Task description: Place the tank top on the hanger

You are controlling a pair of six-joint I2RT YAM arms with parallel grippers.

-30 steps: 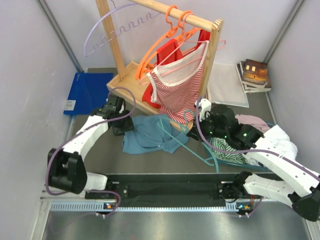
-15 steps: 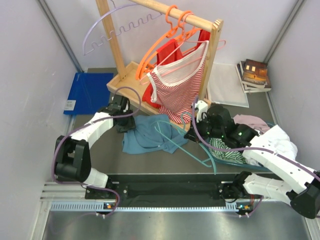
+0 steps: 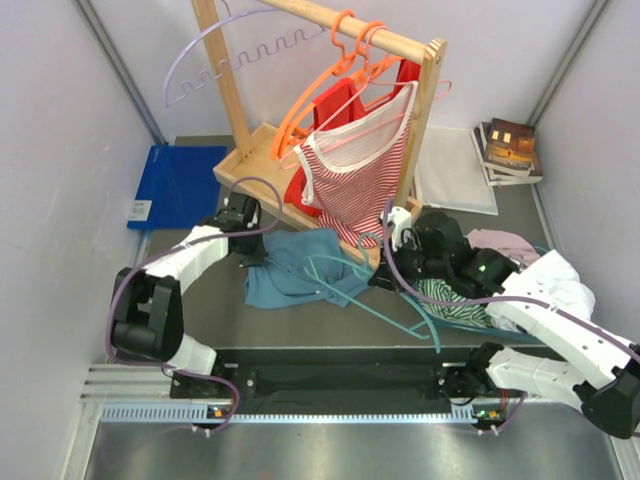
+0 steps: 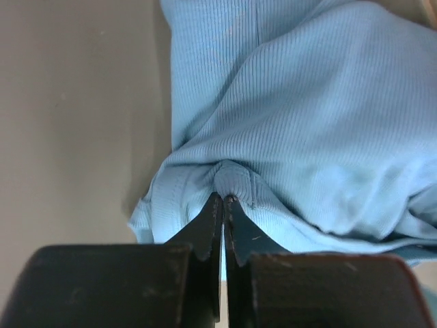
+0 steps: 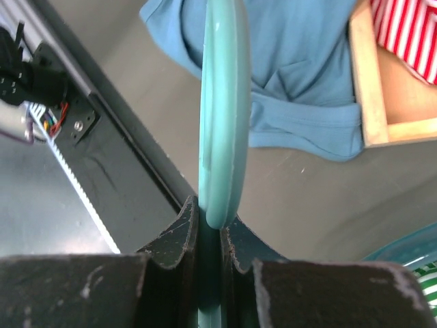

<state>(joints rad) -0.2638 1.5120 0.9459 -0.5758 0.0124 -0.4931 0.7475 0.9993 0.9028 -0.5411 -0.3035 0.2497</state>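
Beside rack (image 3: 247, 166), crumpled blue tank top (image 3: 296, 266)

A dull grey tabletop (image 3: 270, 325) sits boxed in by plain pale walls: one to the left (image 3: 60, 150), one at the back (image 3: 500, 50) and one to the right (image 3: 600, 150). Slim metal struts (image 3: 120, 70) run up the corners. A light wooden clothes rack (image 3: 232, 100) stands toward the back on a shallow wooden tray base (image 3: 250, 165). A blue mat (image 3: 170, 185) lies flat at the left (a small white label on it), and a white sheet (image 3: 455, 180) and a stack of books (image 3: 508, 150) lie at the right. A black rail (image 3: 340, 378) spans the near edge, with bare metal plate (image 3: 330, 450) below it. The light is even and soft.
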